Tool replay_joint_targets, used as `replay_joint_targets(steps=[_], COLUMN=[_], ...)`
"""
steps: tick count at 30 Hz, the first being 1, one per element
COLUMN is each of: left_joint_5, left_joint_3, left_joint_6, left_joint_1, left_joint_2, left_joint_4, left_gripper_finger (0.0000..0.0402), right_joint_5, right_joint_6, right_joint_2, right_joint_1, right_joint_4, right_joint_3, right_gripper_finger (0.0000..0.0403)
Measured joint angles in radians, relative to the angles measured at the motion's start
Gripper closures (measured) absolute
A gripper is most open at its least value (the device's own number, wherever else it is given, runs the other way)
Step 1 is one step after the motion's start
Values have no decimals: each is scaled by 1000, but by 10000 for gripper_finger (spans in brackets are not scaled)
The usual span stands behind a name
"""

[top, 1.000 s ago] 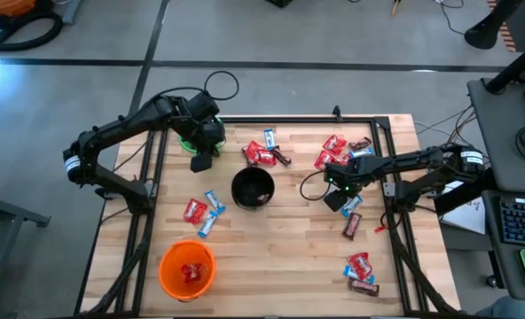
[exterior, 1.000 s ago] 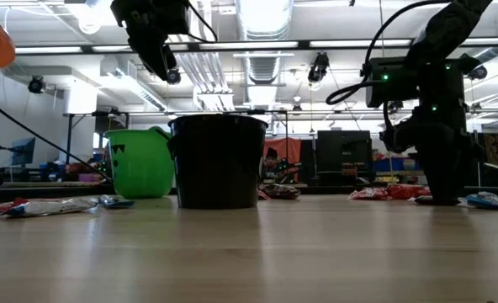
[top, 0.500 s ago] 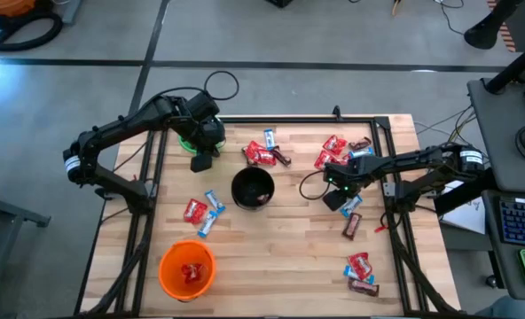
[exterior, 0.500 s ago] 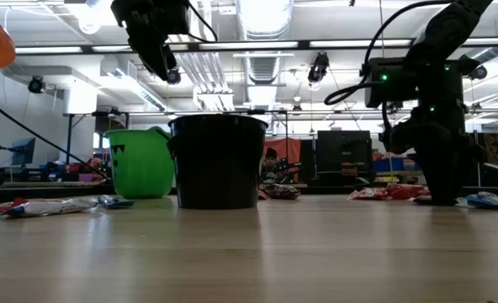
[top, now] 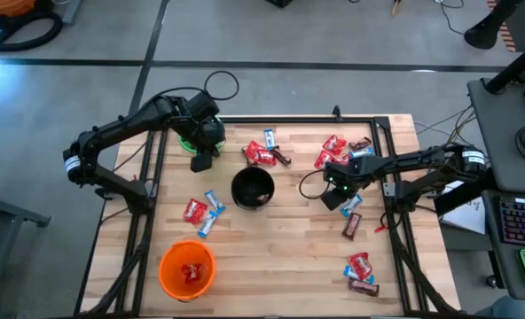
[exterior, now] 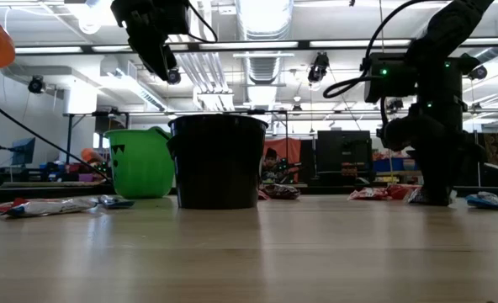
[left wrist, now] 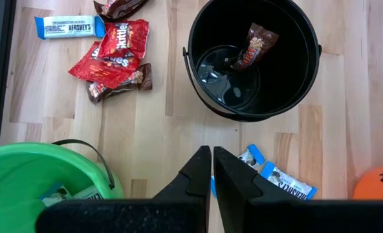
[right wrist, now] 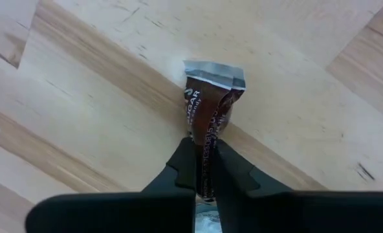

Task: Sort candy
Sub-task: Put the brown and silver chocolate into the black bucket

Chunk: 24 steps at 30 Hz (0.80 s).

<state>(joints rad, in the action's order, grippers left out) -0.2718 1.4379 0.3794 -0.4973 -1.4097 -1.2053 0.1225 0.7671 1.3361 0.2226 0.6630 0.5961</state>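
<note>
My right gripper (top: 332,198) stands right of the black cup (top: 252,188), pointing down and shut on a dark brown candy bar (right wrist: 207,107). My left gripper (top: 200,163) hangs high above the table beside the green cup (left wrist: 30,175), shut and empty (left wrist: 212,155). Red, blue-and-white and brown candy lies flat on the wood: a group (top: 264,153) behind the black cup, one (top: 338,149) at the far right, one (top: 202,213) at the left, one (top: 360,271) at the near right. One brown bar (left wrist: 251,46) leans inside the black cup. My right gripper pinches the brown bar's two long sides (right wrist: 206,145) between its two fingers, which come from above and lie along the bar. The wrapper is creased where they squeeze it. The bar's far end with the silver crimp (right wrist: 212,71) is on the table.
An orange cup (top: 187,268) with red candy in it stands at the near left. A blue-and-white bar (top: 351,206) and a brown bar (top: 353,226) lie close to my right gripper. Black frame rails (top: 387,177) run along the table's sides.
My right gripper has stayed in place and shut its fingers on the brown candy bar on the table.
</note>
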Motion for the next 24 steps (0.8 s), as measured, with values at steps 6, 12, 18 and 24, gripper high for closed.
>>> replay_joint_targets(steps=[6,12,18,24], left_joint_5=[2,40,117,117], left_joint_3=[0,0,0,0], left_joint_6=[3,5,27,2], left_joint_1=[0,0,-2,-2], left_joint_2=[0,0,0,0], left_joint_4=[0,-8,-12,-18], left_gripper_finger=[402,402,402,402], right_joint_5=[10,8,6,5], right_joint_6=[25,44,30,-21], right_joint_2=[-29,-80,-115,-117], right_joint_1=[-2,-3,-25,-29], right_joint_4=[2,19,15,15], right_joint_3=[0,30,94,155], right_gripper_finger=[392,392,392,391])
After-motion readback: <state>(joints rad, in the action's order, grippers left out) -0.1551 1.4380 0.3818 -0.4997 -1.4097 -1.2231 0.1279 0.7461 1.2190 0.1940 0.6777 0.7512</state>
